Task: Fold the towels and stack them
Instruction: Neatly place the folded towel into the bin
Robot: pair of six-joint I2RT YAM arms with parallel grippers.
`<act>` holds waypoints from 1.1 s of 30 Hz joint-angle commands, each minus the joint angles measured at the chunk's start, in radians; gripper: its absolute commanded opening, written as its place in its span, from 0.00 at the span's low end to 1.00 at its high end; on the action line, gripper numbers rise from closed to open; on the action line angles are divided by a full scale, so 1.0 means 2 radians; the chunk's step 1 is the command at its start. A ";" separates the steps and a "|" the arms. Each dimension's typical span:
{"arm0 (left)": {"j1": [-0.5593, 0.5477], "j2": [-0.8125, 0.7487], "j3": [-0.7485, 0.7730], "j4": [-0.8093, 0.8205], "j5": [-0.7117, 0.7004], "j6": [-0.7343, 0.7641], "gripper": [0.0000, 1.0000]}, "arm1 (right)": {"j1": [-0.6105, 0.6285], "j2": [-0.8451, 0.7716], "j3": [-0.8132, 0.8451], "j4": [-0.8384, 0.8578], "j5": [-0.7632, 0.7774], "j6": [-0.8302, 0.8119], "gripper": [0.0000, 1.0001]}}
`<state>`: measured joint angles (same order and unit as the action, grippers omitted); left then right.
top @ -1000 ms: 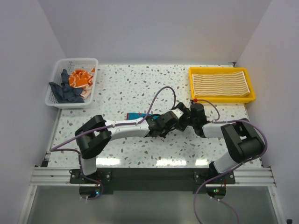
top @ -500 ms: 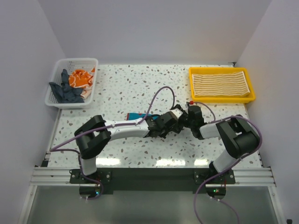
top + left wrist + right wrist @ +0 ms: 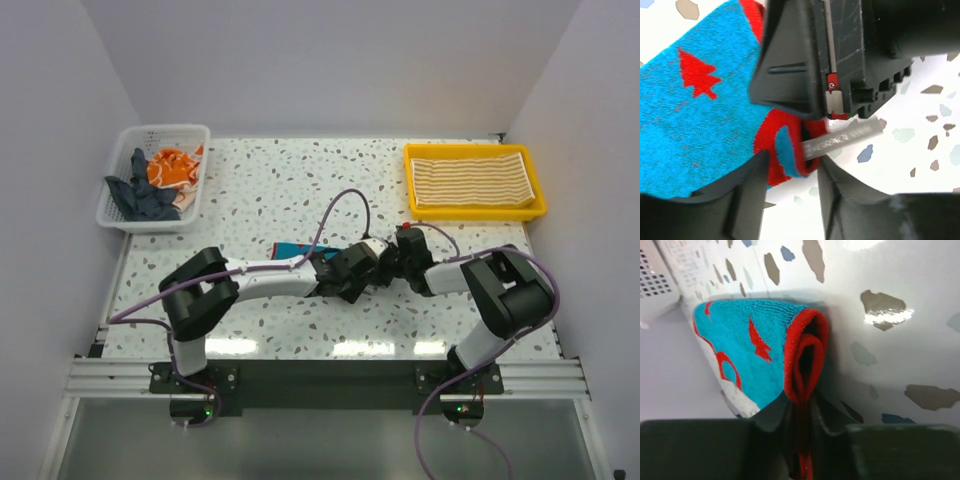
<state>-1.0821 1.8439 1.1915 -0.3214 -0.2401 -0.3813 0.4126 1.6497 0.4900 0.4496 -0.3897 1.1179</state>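
Centrally on the table, the teal towel lies flat, its red hem rolled at the 3 o'clock end; left gripper jaws opening at that hem; right gripper jaws pinching the same red roll; striped towel in the yellow tray, 2 o'clock.

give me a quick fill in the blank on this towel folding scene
1. The striped towel lies in the ____ tray.
2. The white mesh basket stands at the table's far ____ corner.
3. The right gripper pinches the teal towel's ____ hem.
4. In the left wrist view, the teal towel shows a red ____ print.

Missing words: yellow; left; red; tree
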 commanded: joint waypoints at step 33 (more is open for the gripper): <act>0.388 -0.298 -0.136 -0.049 0.066 0.045 1.00 | -0.144 0.174 0.667 -0.617 0.193 -0.510 0.00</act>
<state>-0.3099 1.2621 0.9245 -0.4362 -0.1043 -0.3378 0.1440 1.9503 1.6962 -0.6437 -0.0685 0.2234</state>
